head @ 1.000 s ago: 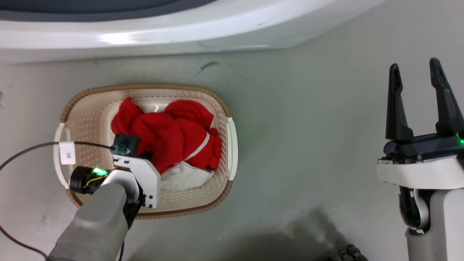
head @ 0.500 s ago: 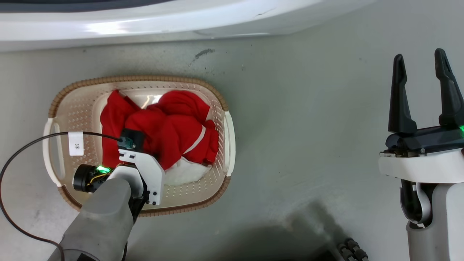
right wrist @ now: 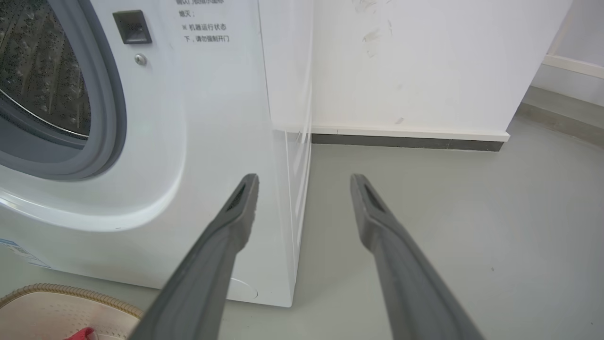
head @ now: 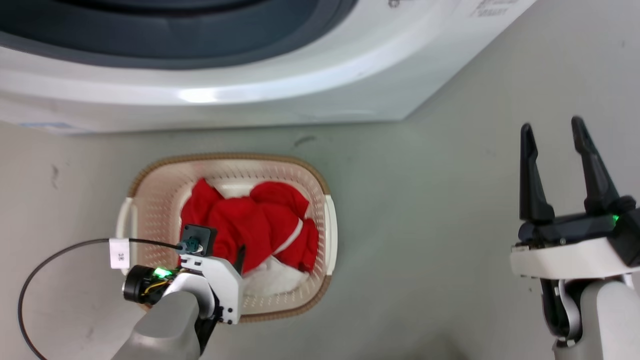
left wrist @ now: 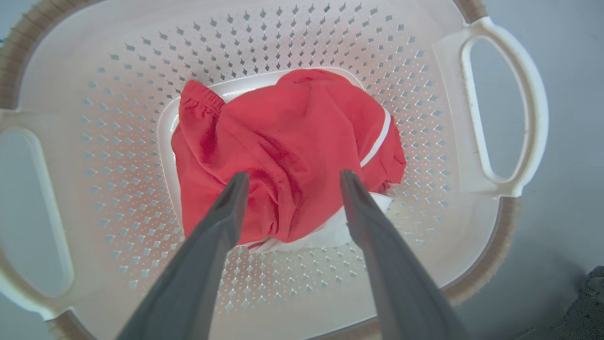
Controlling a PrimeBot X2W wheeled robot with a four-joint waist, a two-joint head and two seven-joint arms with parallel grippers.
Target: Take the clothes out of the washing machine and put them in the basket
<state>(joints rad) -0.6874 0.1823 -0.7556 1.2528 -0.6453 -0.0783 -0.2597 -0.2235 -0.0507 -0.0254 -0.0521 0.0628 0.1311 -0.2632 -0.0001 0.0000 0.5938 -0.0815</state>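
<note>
The cream basket (head: pixel 225 157) stands on the floor in front of the white washing machine (head: pixel 250 85). The red clothes (head: pixel 250 225) lie heaped in it, with a white piece (head: pixel 270 280) under their near side. In the left wrist view my left gripper (left wrist: pixel 293 178) hangs open just above the clothes (left wrist: pixel 292 137) inside the basket (left wrist: pixel 141 118), holding nothing. My right gripper (head: pixel 551 125) stands open and empty over bare floor, far to the right of the basket. Its wrist view shows the right gripper (right wrist: pixel 304 179) facing the machine's front corner (right wrist: pixel 207 141) and the steel drum (right wrist: pixel 42 71).
A black cable with a white tag (head: pixel 120 253) loops from my left wrist across the basket's left handle. A white wall with dark skirting (right wrist: pixel 406 140) stands to the right of the machine. Grey floor (head: pixel 425 225) lies between the basket and my right arm.
The head camera has moved, so more of the washing machine's porthole shows and the basket looks smaller. My left gripper stays over the clothes in the basket. The right gripper remains open.
</note>
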